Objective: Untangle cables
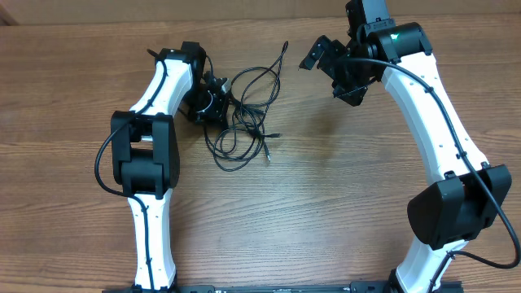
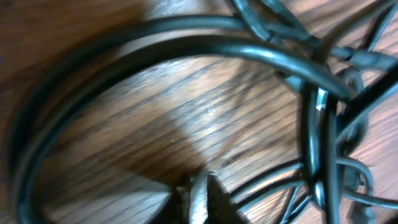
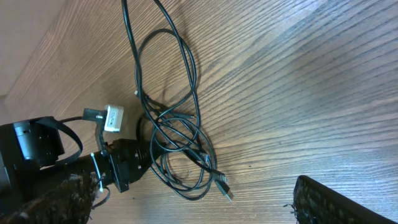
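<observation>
The cables (image 1: pixel 248 114) are thin black cords lying in a loose tangle on the wooden table, with one plug end (image 1: pixel 266 151) at the front and one strand running to the back. My left gripper (image 1: pixel 218 104) is low at the tangle's left edge. In the left wrist view its fingertips (image 2: pixel 200 199) are nearly together, with only bare table showing between them and cable loops (image 2: pixel 186 46) close around. My right gripper (image 1: pixel 332 75) is open, empty and raised to the right of the tangle. The right wrist view shows the tangle (image 3: pixel 180 134) and the USB plug (image 3: pixel 224 185).
The left arm (image 1: pixel 151 146) stands along the table's left side and the right arm (image 1: pixel 440 138) along the right. One right finger (image 3: pixel 329 199) shows at the lower right of the right wrist view. The left arm's own thicker cable (image 1: pixel 102 163) loops beside it.
</observation>
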`<state>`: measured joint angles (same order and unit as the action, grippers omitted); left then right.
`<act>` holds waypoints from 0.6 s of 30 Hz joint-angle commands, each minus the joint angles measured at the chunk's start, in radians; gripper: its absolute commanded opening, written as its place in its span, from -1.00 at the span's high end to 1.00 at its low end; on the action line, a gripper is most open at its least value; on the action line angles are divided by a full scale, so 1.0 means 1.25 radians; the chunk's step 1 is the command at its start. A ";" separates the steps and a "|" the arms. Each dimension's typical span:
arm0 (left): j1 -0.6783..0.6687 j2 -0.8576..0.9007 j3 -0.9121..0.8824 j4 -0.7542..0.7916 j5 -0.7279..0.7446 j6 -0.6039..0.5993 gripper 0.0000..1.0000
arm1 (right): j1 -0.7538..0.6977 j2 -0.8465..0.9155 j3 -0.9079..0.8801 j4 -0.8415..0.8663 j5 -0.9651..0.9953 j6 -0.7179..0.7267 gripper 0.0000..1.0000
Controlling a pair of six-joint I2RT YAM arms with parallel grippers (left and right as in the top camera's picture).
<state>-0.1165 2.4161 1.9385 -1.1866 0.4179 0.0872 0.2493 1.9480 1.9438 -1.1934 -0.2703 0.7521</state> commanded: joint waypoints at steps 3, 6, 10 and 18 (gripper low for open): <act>-0.007 0.069 -0.032 0.029 -0.062 0.002 0.15 | -0.002 0.001 -0.001 0.002 0.015 0.003 -1.00; -0.007 0.069 -0.032 0.032 -0.062 0.002 -1.00 | -0.002 0.001 -0.001 0.002 0.015 0.003 -1.00; -0.007 0.069 -0.032 0.049 -0.062 0.002 -0.99 | -0.002 0.001 -0.001 0.002 0.015 0.003 -1.00; -0.006 0.069 -0.032 0.078 -0.108 0.002 -0.99 | -0.002 0.001 -0.001 0.002 0.015 0.003 -1.00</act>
<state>-0.1371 2.3882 1.9511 -1.1236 0.4561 0.0788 0.2493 1.9480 1.9438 -1.1938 -0.2615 0.7551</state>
